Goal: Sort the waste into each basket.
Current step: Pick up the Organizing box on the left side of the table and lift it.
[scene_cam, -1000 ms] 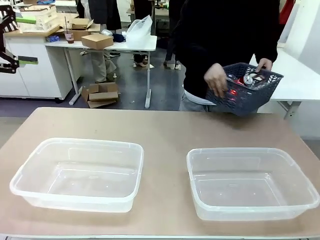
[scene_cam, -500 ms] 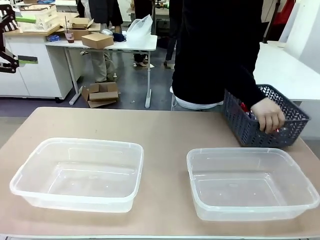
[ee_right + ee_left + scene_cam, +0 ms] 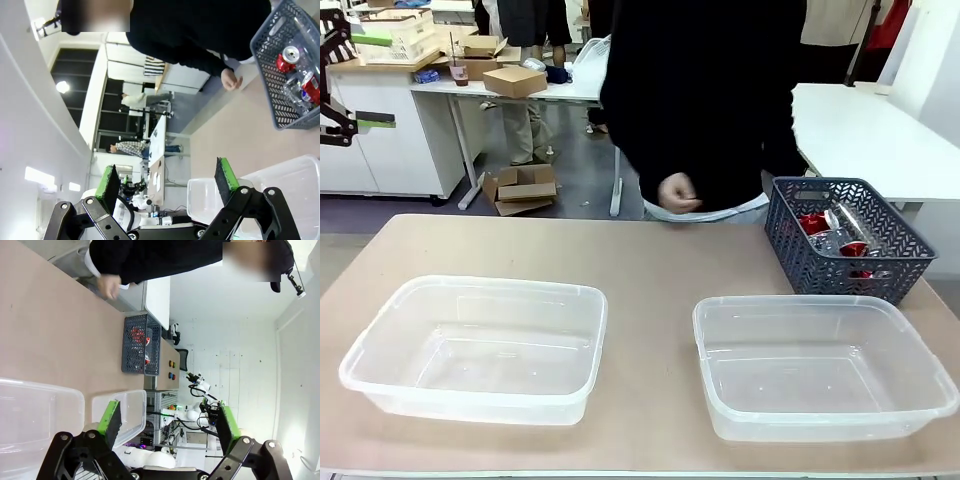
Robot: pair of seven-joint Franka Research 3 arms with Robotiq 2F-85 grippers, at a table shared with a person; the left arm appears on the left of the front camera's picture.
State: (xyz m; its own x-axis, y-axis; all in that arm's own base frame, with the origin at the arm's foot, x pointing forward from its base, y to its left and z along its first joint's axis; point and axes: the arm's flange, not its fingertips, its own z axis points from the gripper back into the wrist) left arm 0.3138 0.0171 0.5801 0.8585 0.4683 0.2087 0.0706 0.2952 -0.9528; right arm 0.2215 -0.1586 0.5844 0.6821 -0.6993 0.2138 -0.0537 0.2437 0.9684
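The left gripper [image 3: 167, 417] has its jaws spread wide, and it holds and touches nothing. The right gripper [image 3: 167, 177] is the same, wide apart and empty. On the table [image 3: 650, 255] the left tub [image 3: 500, 284] and the right tub [image 3: 790, 302] stand side by side, both empty, probably one for cans and one for bottles. The waste [image 3: 812, 222] lies all in the dark blue basket [image 3: 830, 275], just behind the right tub, I think so that the right arm reaches it. The person's hand [image 3: 677, 192] is apart from it.

Red cans [image 3: 812, 222] and clear bottles [image 3: 838, 240] lie in the blue basket [image 3: 840, 275], behind the right tub [image 3: 820, 375]; left tub [image 3: 475, 352] alongside
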